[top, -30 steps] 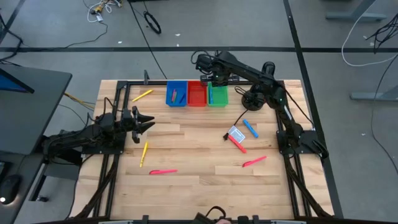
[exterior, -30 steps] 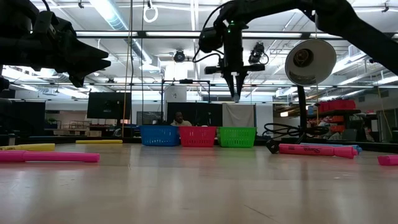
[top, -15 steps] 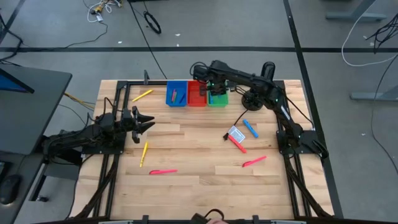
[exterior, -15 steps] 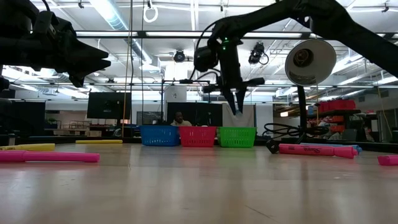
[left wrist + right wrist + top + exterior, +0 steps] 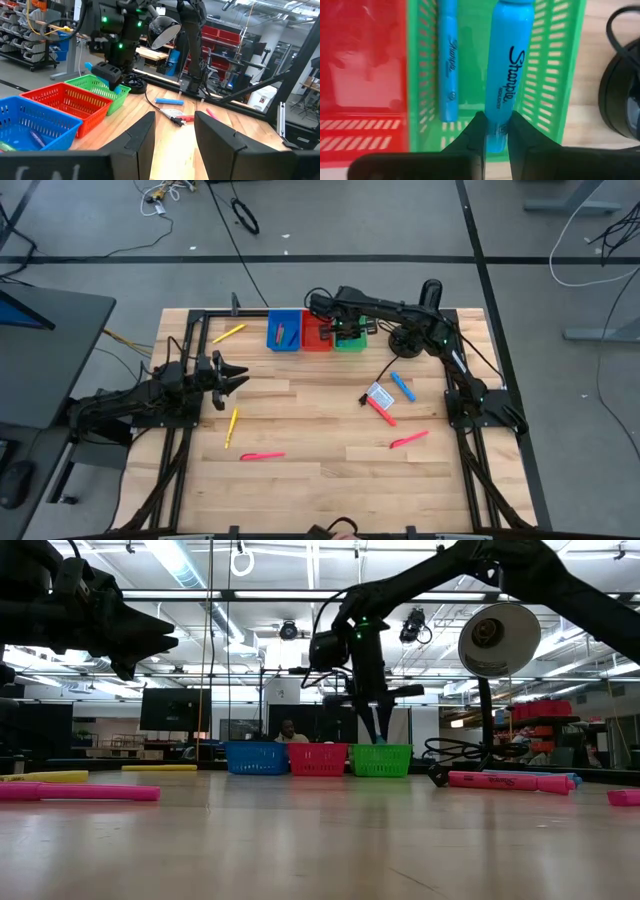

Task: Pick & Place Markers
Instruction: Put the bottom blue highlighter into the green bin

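Note:
My right gripper hangs over the green bin at the table's far edge, shut on a blue marker. A second blue marker lies on the floor of that bin. The red bin and the blue bin stand beside it. Loose markers lie on the table: yellow, yellow, pink, pink, blue and red. My left gripper waits open at the table's left, touching nothing. My right gripper pinches the blue marker by one end between its two fingers. The fingers come from above, pointing down. The marker sticks out to one side of the fingers, crosswise to them, over the inside of the green bin; whether its far end touches the bin I cannot tell.
A white-and-blue card with a black cable lies between the blue and red markers on the right. A round black lamp head sits right of the green bin. Dark frame bars run along the table's left and right sides.
My right gripper has come down toward the green bin with the blue marker, staying shut on it, and now hangs just above the bin's rim. The marker has gone down with it.

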{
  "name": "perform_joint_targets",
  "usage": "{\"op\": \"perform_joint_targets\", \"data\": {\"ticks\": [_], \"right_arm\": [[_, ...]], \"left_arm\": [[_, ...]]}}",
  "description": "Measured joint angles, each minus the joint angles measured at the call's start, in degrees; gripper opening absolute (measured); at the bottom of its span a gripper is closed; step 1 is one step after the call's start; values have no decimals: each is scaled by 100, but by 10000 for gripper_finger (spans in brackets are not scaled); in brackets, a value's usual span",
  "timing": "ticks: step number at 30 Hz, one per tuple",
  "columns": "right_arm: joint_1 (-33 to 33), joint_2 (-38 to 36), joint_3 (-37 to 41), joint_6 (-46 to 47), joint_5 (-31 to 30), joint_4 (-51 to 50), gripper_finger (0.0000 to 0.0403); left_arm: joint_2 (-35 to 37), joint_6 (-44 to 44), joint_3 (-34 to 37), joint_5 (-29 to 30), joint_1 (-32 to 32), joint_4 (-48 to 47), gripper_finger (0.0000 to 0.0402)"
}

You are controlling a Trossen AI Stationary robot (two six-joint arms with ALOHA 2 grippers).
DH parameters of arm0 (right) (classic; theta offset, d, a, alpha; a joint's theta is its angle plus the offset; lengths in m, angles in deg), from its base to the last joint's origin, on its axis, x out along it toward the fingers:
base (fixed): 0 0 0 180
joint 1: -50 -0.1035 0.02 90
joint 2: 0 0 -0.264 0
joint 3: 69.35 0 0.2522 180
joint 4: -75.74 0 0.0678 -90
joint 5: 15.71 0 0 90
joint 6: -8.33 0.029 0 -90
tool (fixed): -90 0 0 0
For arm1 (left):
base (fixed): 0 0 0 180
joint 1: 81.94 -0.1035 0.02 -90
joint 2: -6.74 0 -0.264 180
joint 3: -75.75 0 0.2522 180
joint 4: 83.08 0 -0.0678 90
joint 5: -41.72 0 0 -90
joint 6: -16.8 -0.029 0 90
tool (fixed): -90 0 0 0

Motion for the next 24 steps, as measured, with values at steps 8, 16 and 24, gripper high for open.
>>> {"op": "perform_joint_targets", "data": {"ticks": [8,16,24], "right_arm": [[7,51,61,-56,20,352,36],[20,178,52,-198,21,543,36],[31,188,59,-200,111,512,64]], "left_arm": [[0,0,0,0,0,0,142],[0,1,1,-2,1,0,142],[0,0,0,-2,1,0,142]]}}
